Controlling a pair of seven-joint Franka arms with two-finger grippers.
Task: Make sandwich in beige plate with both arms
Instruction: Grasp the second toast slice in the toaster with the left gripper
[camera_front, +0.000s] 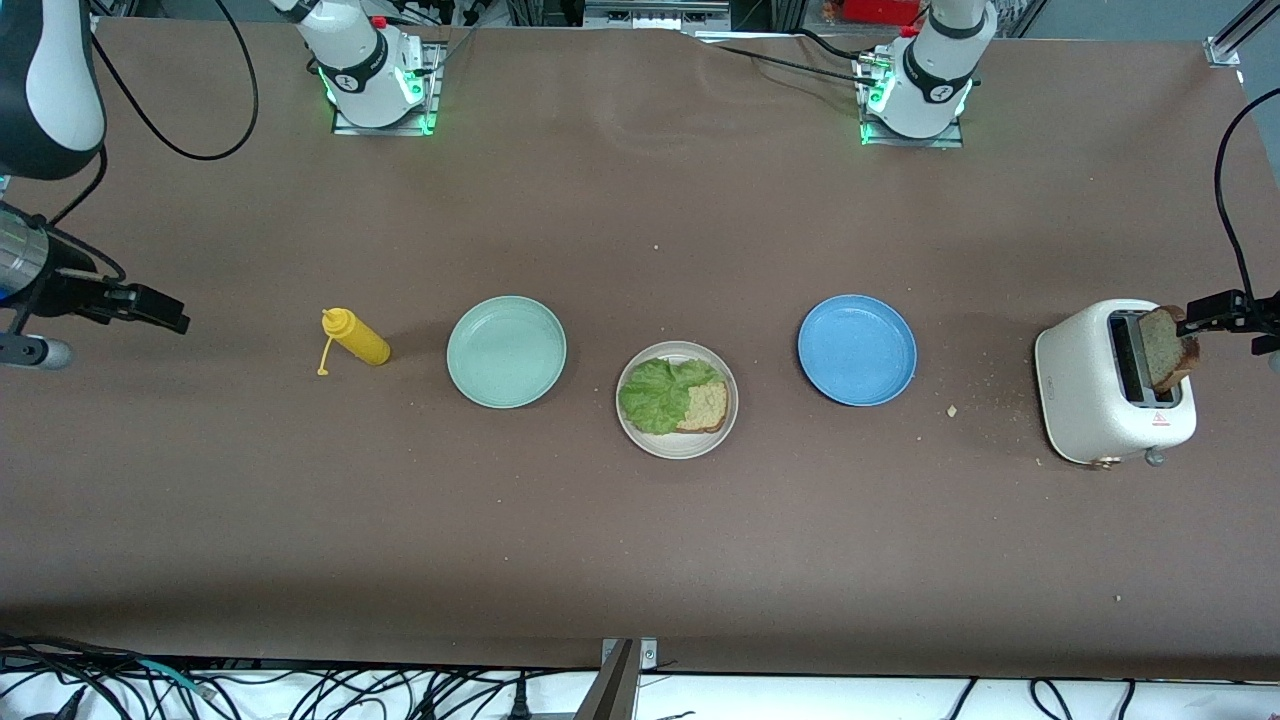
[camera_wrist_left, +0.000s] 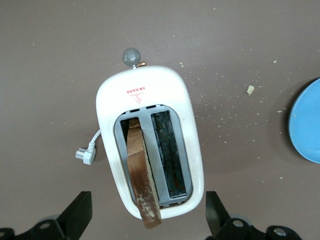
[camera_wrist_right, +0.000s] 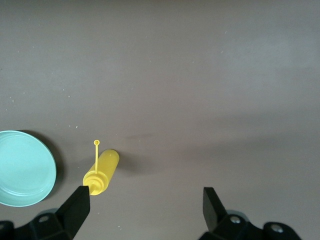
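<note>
Down the middle of the table (camera_front: 640, 560) sits the beige plate (camera_front: 678, 442), carrying one bread slice (camera_front: 705, 405) with a lettuce leaf (camera_front: 655, 395) draped over most of it, no top slice yet. At the plate's ten o'clock is the mint-green plate (camera_front: 506, 351), at its two o'clock the blue plate (camera_front: 857, 350). Out at the left arm's end, the left hand (camera_wrist_left: 147, 215) hangs over the white toaster (camera_front: 1110, 385), fingers spread wide either side of a second bread slice (camera_wrist_left: 141, 170) standing tilted in one slot, untouched. The right hand (camera_wrist_right: 145, 207) waits, released, above bare table near the yellow squeeze bottle (camera_front: 357, 338).
</note>
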